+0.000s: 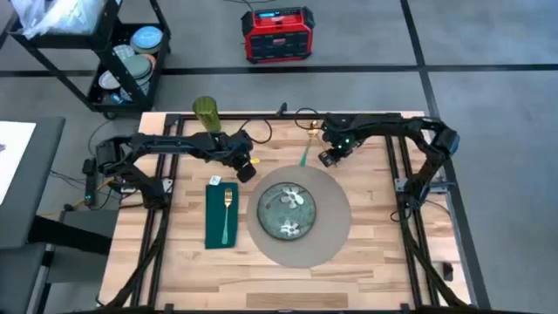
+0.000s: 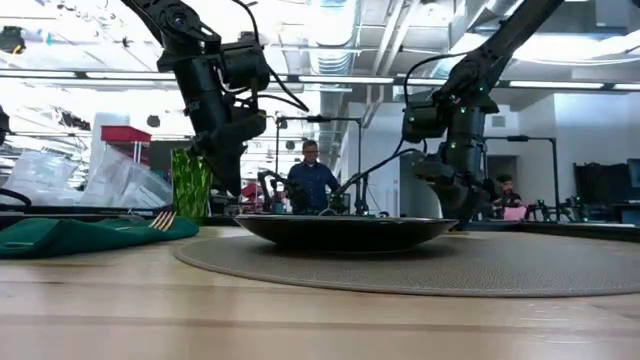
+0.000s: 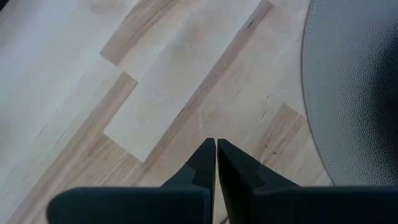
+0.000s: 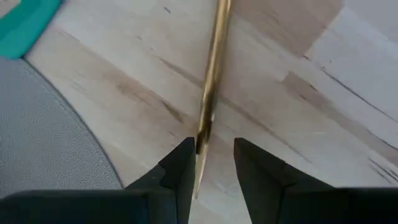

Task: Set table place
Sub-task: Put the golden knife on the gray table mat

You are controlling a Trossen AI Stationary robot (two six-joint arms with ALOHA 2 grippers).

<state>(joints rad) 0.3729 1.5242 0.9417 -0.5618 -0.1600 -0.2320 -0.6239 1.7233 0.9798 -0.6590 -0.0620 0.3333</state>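
robotics lab, open-plan. exposed ducts and strip lights (image 2: 330,75) overhead; grey tiled floor with dark seams. butcher-block table (image 1: 196,262) in a black rail frame. wheeled shelf cart (image 1: 122,52) and red portable power unit (image 1: 277,35) stand nearby. people (image 2: 312,180) sit at benches with other arm rigs behind.

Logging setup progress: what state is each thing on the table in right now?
placemat: flat, under the plate.
plate: centred on placemat, empty.
napkin: flat, beside placemat.
fork: lying on napkin.
green cup: upright.
left gripper: shut, empty.
right gripper: open around a gold utensil.
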